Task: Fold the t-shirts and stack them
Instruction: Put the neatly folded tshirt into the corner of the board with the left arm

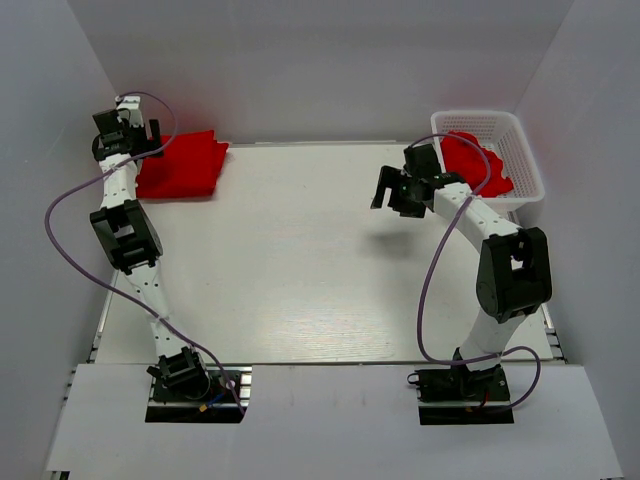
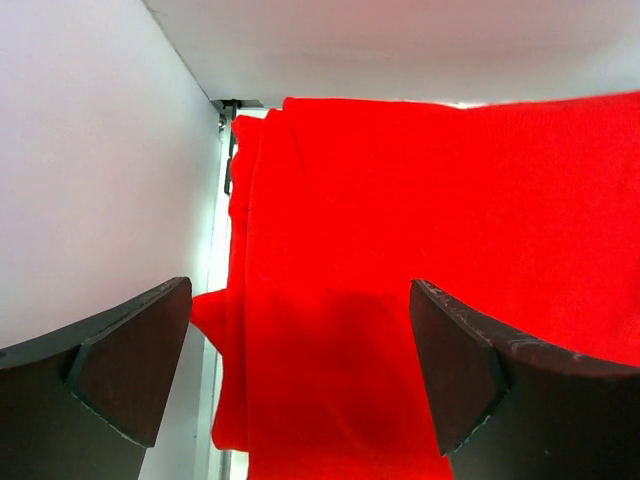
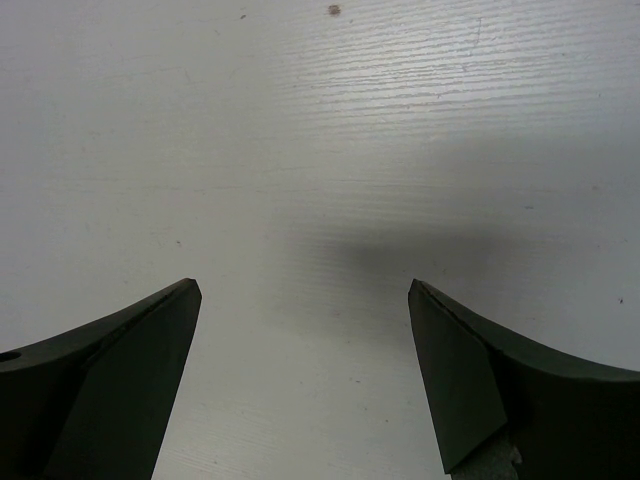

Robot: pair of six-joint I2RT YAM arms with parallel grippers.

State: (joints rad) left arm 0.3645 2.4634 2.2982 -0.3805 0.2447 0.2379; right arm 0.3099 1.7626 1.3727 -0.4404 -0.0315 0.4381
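Red folded t-shirts (image 2: 450,200) lie beneath the spread left tool (image 2: 300,285); we lift straight up (avoid dragging folds). The right tool (image 3: 303,285), also spread, holds nothing.

Nothing readable in any of my three views: no text, labels, brands or numbers. The folded t-shirts (image 1: 180,165) at far left are plain red with no print. The basket (image 1: 520,150) at far right is white lattice, and I can't make out any marking on it. The orange speck (image 1: 205,408) by my left arm base (image 1: 172,398) might be a tag or a connector; it's too small to tell from the top view.
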